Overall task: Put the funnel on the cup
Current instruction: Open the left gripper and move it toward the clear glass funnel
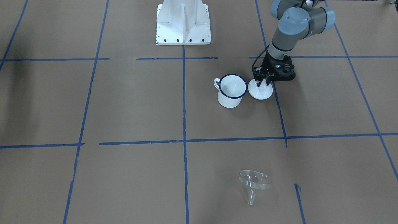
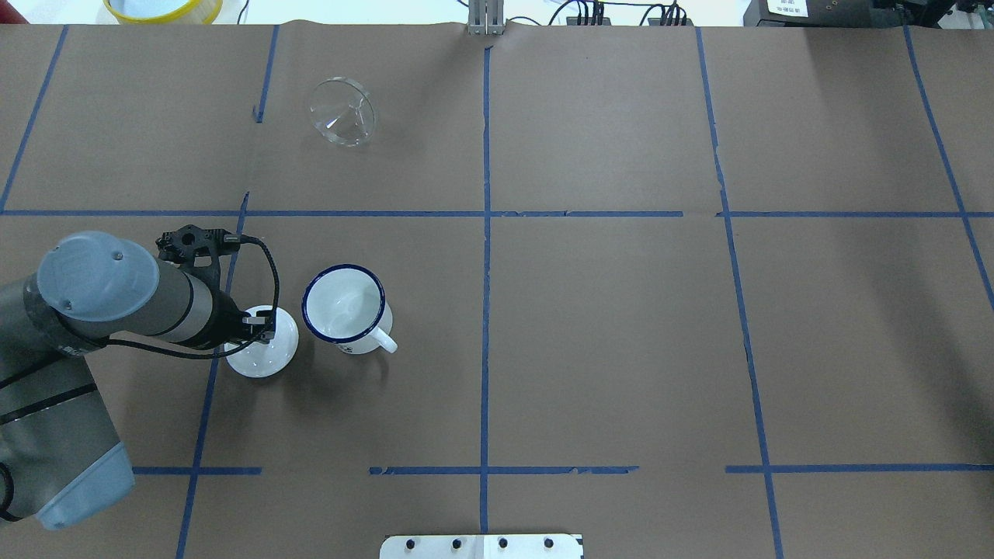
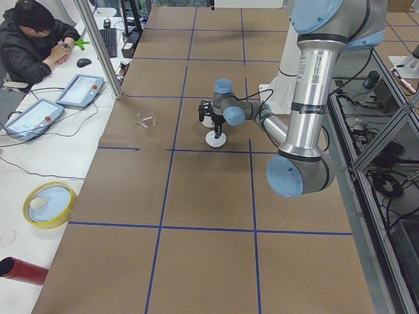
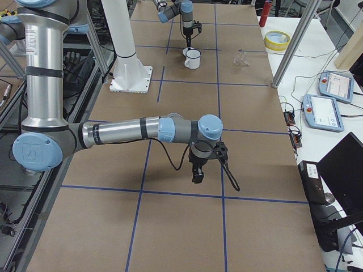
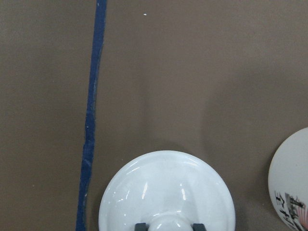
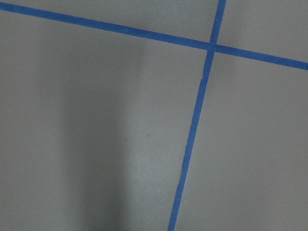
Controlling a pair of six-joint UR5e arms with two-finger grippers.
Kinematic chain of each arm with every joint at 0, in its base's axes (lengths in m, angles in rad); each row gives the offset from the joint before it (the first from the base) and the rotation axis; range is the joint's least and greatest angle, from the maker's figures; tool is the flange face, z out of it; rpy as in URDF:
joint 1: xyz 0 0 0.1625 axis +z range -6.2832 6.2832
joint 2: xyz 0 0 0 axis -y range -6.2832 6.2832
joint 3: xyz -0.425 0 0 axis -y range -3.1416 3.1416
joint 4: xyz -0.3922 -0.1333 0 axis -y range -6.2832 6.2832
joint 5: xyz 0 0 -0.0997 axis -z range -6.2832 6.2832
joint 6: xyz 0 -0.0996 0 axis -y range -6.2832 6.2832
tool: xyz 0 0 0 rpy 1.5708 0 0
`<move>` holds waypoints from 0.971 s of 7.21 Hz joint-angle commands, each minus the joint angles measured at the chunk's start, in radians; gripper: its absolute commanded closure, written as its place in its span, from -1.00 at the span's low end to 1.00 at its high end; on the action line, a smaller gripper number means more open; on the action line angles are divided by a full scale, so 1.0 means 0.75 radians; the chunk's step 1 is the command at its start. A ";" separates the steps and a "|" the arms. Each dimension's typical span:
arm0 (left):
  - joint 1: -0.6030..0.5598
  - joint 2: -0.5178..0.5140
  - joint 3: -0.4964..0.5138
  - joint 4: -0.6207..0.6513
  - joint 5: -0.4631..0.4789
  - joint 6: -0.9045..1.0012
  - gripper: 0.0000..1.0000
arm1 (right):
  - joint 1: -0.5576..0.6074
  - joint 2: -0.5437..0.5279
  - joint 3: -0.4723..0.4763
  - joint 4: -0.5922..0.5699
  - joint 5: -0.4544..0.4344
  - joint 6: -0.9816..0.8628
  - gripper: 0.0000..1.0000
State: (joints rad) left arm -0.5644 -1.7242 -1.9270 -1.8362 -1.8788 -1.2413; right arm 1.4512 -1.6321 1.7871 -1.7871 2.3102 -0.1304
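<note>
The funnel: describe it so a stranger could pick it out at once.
On the brown table gridded with blue tape, look to the far side from the robot, on its left. The funnel lies tipped over alone, apart from the cup and the white lid: the only clear thing, wide rim, thin stem.

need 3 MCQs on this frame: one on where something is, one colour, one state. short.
1. Where is the lid relative to the cup?
A) on top of it
B) on the table beside it
C) under it

2. What colour is the cup's rim?
A) red
B) dark blue
C) green

3. How is the funnel placed?
A) lying tipped on its side on the table
B) seated in the cup
C) lifted off the table

Key:
1 B: the lid rests on the table just beside the cup, with the left claw around its knob.
2 B: a dark blue band rings the mouth.
3 A: it lies tipped, far from the cup.
</note>
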 commanded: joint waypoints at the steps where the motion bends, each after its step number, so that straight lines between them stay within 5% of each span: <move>1: -0.008 -0.004 -0.012 0.000 0.002 -0.002 -1.00 | 0.000 0.000 0.000 0.000 0.000 0.002 -1.00; 5: -0.325 -0.067 -0.086 -0.051 -0.003 -0.197 -1.00 | 0.000 0.000 0.000 0.000 0.000 0.000 -1.00; 7: -0.383 -0.226 0.142 -0.344 0.083 -0.609 -1.00 | 0.000 0.000 0.000 0.000 0.000 0.000 -1.00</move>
State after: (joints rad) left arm -0.8209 -1.8180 -1.9279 -1.9562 -1.8639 -1.5036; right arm 1.4511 -1.6321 1.7871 -1.7871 2.3102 -0.1304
